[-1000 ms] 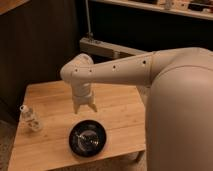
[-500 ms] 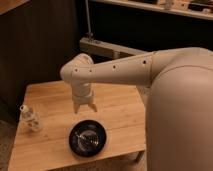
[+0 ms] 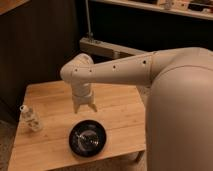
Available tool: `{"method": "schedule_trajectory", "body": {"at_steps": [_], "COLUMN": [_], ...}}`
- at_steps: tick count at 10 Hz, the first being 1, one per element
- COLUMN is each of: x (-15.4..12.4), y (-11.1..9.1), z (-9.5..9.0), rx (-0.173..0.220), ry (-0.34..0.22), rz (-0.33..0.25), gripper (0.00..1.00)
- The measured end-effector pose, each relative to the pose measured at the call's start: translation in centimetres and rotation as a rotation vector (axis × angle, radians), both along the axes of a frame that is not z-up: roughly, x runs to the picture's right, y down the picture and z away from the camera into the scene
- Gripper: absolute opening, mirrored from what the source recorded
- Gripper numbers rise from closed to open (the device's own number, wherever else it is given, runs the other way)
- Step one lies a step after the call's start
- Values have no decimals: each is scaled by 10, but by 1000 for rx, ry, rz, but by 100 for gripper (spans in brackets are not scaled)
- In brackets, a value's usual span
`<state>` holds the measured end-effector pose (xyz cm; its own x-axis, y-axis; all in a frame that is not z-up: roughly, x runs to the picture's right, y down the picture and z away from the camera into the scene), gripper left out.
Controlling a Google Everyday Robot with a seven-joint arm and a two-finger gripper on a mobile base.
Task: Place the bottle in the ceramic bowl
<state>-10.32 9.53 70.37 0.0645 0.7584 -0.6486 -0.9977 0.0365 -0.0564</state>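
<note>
1. My own arm blocks the right end of the surface (image 3: 120, 112).
2. The gripper (image 3: 85, 108) hangs high above the ceramic bowl (image 3: 87, 138), its prongs spread and holding nothing.
3. The bottle (image 3: 30, 118) stands upright near the surface's left edge in my view, well apart from the bowl.
4. I see nothing moved since the earlier frame.

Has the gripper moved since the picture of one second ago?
No. The gripper sits in the same place over the wooden table, high above the ceramic bowl.
</note>
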Motion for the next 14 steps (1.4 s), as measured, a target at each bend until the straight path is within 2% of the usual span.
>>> {"method": "schedule_trajectory", "body": {"at_steps": [4, 6, 10, 13, 14], "x": [0, -15, -81, -150, -172], "y": [-1, -18, -85, -124, -132], "z": [-1, -10, -59, -80, -85], "rx": [7, 55, 169, 242, 253], "ry": [-4, -41, -132, -222, -257], "rz": [-3, -19, -91, -176, -205], "gripper": [65, 65, 65, 65, 65]}}
